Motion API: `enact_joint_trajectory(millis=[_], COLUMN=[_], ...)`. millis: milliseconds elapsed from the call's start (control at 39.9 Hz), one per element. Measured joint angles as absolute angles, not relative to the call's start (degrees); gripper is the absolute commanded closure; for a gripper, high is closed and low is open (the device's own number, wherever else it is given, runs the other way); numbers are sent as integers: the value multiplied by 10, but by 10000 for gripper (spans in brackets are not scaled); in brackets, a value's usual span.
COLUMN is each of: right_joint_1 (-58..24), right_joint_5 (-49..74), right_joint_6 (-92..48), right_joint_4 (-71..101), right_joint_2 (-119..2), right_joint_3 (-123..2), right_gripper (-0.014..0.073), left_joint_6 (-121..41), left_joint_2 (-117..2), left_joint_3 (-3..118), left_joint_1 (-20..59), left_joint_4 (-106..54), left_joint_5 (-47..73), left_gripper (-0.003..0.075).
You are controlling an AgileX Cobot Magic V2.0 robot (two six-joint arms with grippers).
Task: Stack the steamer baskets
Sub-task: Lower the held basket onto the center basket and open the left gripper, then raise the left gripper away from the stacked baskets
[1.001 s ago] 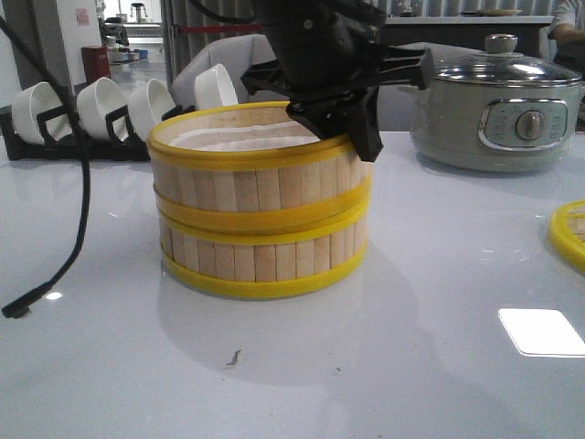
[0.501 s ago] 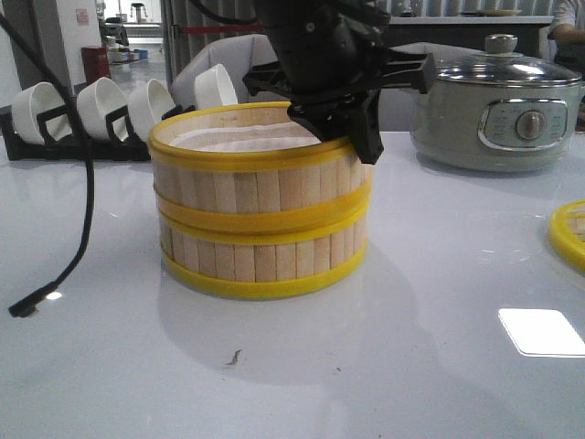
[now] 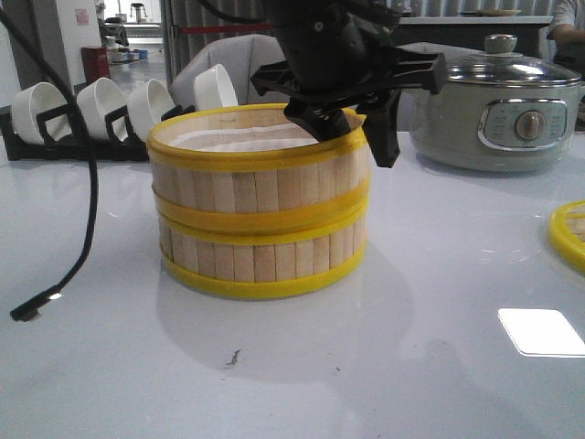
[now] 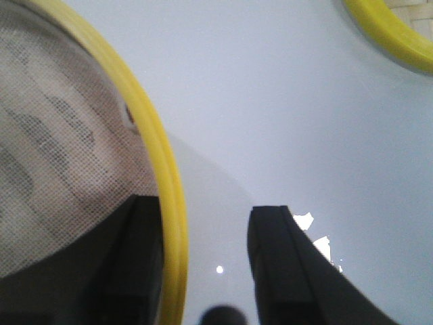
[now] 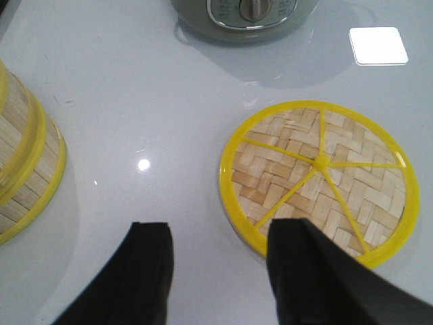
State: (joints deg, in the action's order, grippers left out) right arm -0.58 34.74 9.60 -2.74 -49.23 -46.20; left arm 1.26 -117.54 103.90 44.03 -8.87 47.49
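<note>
Two steamer baskets stand stacked on the white table, the top basket (image 3: 256, 178) on the bottom one (image 3: 260, 256); the stack also shows in the right wrist view (image 5: 20, 169). A white mesh liner (image 4: 61, 135) lies inside the top basket. My left gripper (image 3: 352, 128) is open and straddles the top basket's yellow rim (image 4: 152, 135) on its right side, one finger inside and one outside, apart from the wall. The woven lid (image 5: 318, 179) lies flat on the table at the right (image 3: 569, 233). My right gripper (image 5: 223, 233) is open and empty, above the table beside the lid.
A grey electric pot (image 3: 498, 114) stands at the back right, beyond the lid (image 5: 243, 13). White bowls in a black rack (image 3: 101, 110) line the back left. A black cable (image 3: 82, 201) hangs down to the table at the left.
My left gripper's jaws have spread. The outer finger has moved right, off the top basket's wall. The baskets have not moved.
</note>
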Motion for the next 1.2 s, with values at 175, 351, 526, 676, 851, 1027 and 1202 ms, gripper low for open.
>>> enact_joint_trajectory(millis=[175, 351, 526, 676, 851, 1027, 1202], right_joint_1=[-6, -6, -6, -6, -6, -6, -6], right_joint_5=[347, 347, 347, 347, 347, 347, 347], right_joint_6=[96, 96, 96, 96, 96, 96, 96], right_joint_4=[-27, -27, -27, -27, -27, -27, -27], right_joint_2=[-492, -492, -492, -492, -492, -492, -492], right_joint_3=[-462, -462, -462, -462, -462, -462, -462], right_gripper=[169, 169, 169, 169, 169, 169, 169], left_joint_6=[13, 18, 23, 32, 49, 52, 52], left_joint_2=[-1175, -1175, -1175, -1174, -1174, -1174, -1172], left_joint_3=[1039, 1039, 1040, 1041, 1067, 1126, 1190], left_joint_1=[443, 445, 445, 445, 437, 417, 392], left_joint_4=[-86, -78, -65, -48, -36, -24, -12], left_joint_5=[472, 466, 458, 451, 454, 477, 522], left_gripper=[295, 295, 295, 295, 296, 344, 636])
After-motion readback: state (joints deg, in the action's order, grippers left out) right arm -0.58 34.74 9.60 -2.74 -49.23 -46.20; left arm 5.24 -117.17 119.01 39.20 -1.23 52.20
